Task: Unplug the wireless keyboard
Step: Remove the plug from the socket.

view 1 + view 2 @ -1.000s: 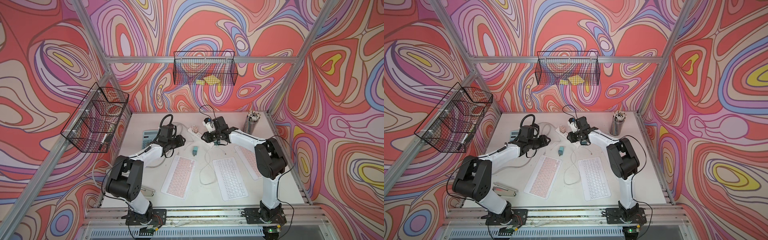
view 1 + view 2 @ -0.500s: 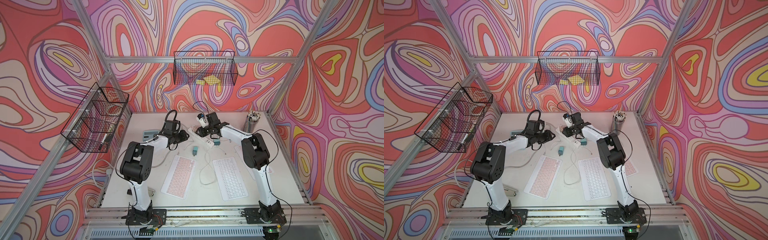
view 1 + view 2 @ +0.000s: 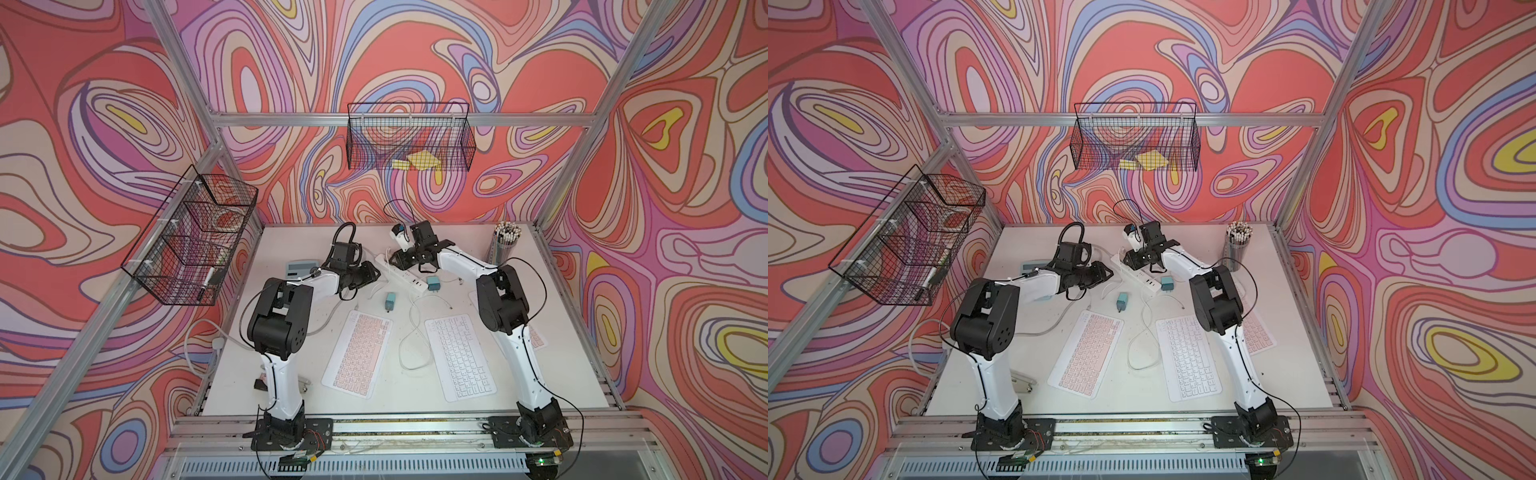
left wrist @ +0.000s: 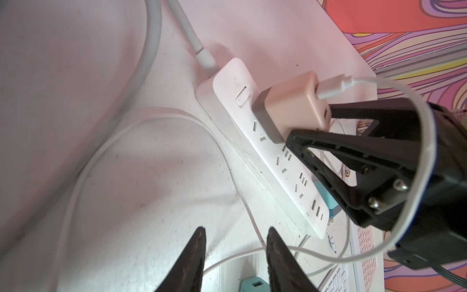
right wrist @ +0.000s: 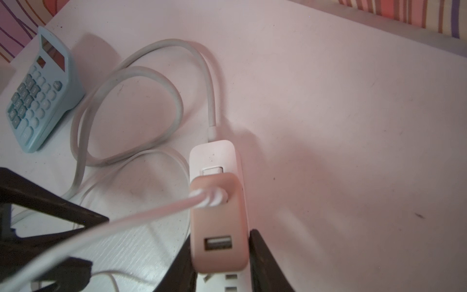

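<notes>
right gripper [image 5: 220, 237] pinching pink charger [image 5: 217, 217], plugged upright into power strip [image 4: 278, 161] at its cord end; pull should go straight off the strip face. left gripper [image 4: 235, 232] slightly spread, empty, just beside strip.

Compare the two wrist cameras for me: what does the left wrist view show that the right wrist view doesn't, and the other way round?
Left wrist only: the long row of free sockets along the power strip, the right gripper seen from outside, closed around the pink charger, and a teal charger. Right wrist only: the blue calculator. Both: the pink charger plugged into the strip, the white cable in it, and the strip's thick cord.
</notes>
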